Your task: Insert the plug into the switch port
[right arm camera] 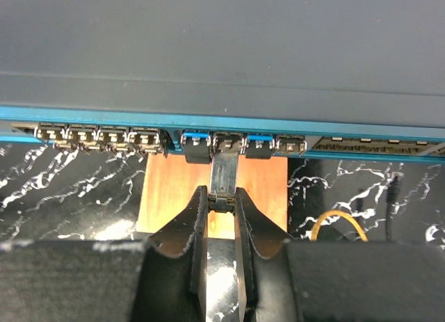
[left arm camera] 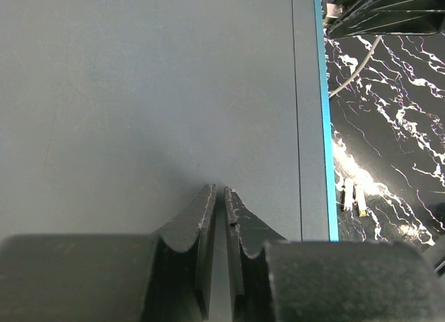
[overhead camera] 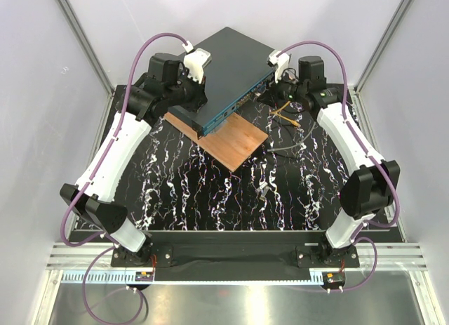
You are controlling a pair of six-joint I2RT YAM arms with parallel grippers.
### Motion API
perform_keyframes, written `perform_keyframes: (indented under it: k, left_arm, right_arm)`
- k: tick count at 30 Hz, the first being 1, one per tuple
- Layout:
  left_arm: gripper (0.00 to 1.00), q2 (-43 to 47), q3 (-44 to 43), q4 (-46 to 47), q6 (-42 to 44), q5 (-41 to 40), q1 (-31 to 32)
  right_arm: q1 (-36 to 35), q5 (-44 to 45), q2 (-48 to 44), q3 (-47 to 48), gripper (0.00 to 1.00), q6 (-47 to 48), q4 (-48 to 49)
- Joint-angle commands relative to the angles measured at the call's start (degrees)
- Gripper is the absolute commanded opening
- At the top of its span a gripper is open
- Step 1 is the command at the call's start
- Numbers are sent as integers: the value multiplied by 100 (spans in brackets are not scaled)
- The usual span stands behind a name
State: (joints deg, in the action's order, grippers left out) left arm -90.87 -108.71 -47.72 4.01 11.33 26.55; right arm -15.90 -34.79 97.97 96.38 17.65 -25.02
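Note:
The switch (overhead camera: 228, 65) is a flat dark grey-teal box raised well above a wooden board. Its teal front face (right arm camera: 222, 120) carries a row of small sockets. My right gripper (right arm camera: 221, 198) is shut on the rear end of the small grey plug (right arm camera: 224, 172). The plug's front end sits in the mouth of a middle socket, between two blue-tabbed ones. In the top view the right gripper (overhead camera: 270, 83) is at the switch's front right. My left gripper (left arm camera: 218, 191) is shut and empty, its fingertips on the switch's top (left arm camera: 139, 92) near the left front.
The brown wooden board (overhead camera: 231, 142) lies under the switch's front corner on the black marbled mat (overhead camera: 210, 199). Yellow cables (overhead camera: 280, 113) and a thin grey cable (overhead camera: 298, 139) lie right of the board. A small loose piece (overhead camera: 264, 191) lies mid-mat. Two small white connectors (left arm camera: 351, 197) lie beside the switch.

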Motion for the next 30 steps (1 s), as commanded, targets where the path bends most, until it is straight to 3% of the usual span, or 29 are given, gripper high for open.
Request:
perform_keyframes:
  k: [1,15,20,24,30]
  left_arm:
    - [14,25,-19,158,-23,53,-35]
    - [14,-10,-54,167,3,62,-35]
    - [14,-10,-63,158,-6,53,-44]
    - [14,-10,-63,158,-14,62,-35]
    - [14,-18,-63,167,-23,71,-44]
  right_arm:
    - [-115,-749,29,294,0,-376,339]
    - [-115,-705,433,944,2,-209,50]
    - [-124,-582,346,892,26,-122,-47]
    - [-115,-459,205,734,51,45,-100]
    - [-106,-248,64,628,61,265,-275]
